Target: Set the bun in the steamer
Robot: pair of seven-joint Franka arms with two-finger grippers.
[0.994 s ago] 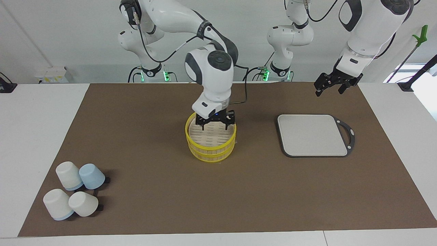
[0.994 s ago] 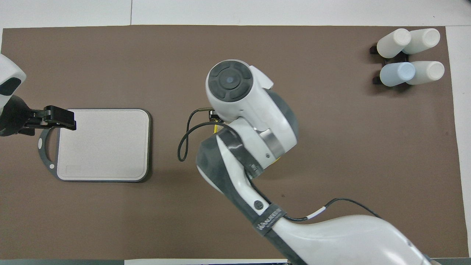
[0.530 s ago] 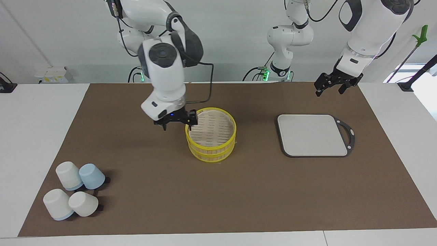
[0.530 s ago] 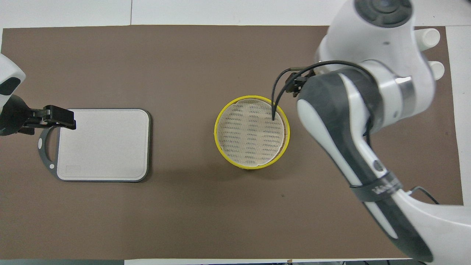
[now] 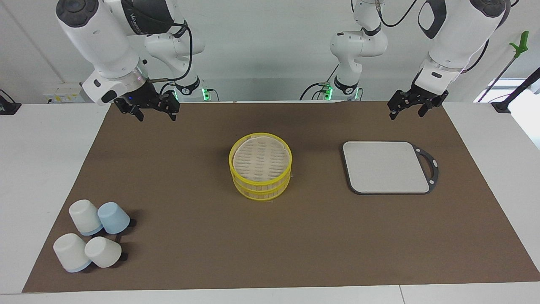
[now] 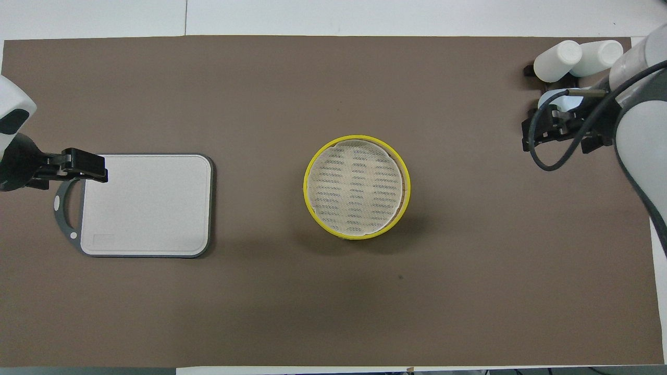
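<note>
The steamer [image 5: 260, 165] stands in the middle of the brown mat, its slotted beige top in place; it also shows in the overhead view [image 6: 357, 186]. The bun is not visible in either view. My right gripper [image 5: 154, 110] is open and empty, raised over the mat toward the right arm's end, well apart from the steamer; it also shows in the overhead view [image 6: 565, 133]. My left gripper [image 5: 412, 109] is open and empty, waiting in the air above the mat's edge by the grey board; in the overhead view [image 6: 78, 164] it sits over the board's handle.
A flat grey board [image 5: 386, 166] with a dark handle lies beside the steamer toward the left arm's end [image 6: 146, 203]. Several white and blue cups [image 5: 90, 238] lie clustered toward the right arm's end, farther from the robots [image 6: 573, 57].
My right gripper has left the steamer's top, swinging up and away toward the right arm's end. The steamer's top now shows uncovered. The left arm has not moved.
</note>
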